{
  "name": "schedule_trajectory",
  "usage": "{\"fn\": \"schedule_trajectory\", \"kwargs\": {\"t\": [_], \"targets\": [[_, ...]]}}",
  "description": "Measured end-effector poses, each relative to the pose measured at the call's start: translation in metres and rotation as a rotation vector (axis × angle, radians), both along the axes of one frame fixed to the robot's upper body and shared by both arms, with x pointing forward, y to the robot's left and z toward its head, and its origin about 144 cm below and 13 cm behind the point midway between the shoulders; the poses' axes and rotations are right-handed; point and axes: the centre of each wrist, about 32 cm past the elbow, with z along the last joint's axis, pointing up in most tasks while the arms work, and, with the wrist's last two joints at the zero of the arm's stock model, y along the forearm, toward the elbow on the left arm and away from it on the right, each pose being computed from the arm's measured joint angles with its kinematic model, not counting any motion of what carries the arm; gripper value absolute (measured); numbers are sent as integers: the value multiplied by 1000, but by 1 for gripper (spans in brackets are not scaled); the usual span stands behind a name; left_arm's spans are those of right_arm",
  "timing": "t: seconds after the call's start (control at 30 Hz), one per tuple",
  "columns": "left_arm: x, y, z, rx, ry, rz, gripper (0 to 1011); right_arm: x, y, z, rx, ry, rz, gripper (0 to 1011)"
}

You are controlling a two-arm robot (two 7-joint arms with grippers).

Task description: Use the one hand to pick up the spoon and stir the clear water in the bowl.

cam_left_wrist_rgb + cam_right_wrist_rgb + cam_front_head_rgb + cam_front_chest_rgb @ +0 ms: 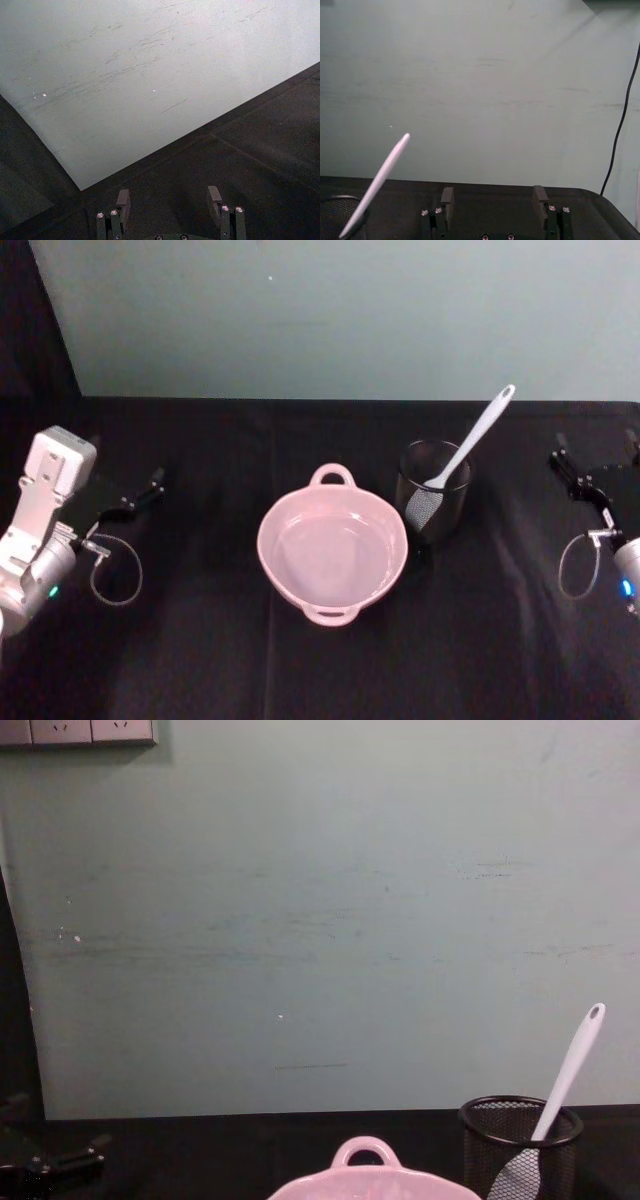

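Observation:
The pale pink bowl [268,540] sits mid-table, one loop handle toward the wall; its rim and handle also show in the chest view [365,1154]. To its right the white spoon [472,437] leans in a black mesh cup [437,502], handle end up and to the right; it shows again from the side [572,1065] and in the right wrist view [382,175]. My left gripper [128,468] rests open at the table's left, far from the bowl, nothing between its fingers [123,199]. My right gripper [595,447] stands open at the right edge, right of the cup, its fingers [447,196] empty.
A black cloth covers the table up to a pale green wall. The mesh cup [520,1140] stands close beside the bowl's right rim. A thin cable loop hangs by each wrist [118,580]. Wall sockets [80,730] sit high on the left.

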Motion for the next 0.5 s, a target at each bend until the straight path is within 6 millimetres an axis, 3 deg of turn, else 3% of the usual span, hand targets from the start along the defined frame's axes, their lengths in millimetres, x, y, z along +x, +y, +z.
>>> {"fn": "schedule_trajectory", "kwargs": {"t": [0.37,0.5], "targets": [[0,0,0,0,0,0,1011,14,8,-35,-89,-37,-43,1004],[0,0,0,0,0,0,1011,13,8,-33,-83,-38,-42,1004]]}}
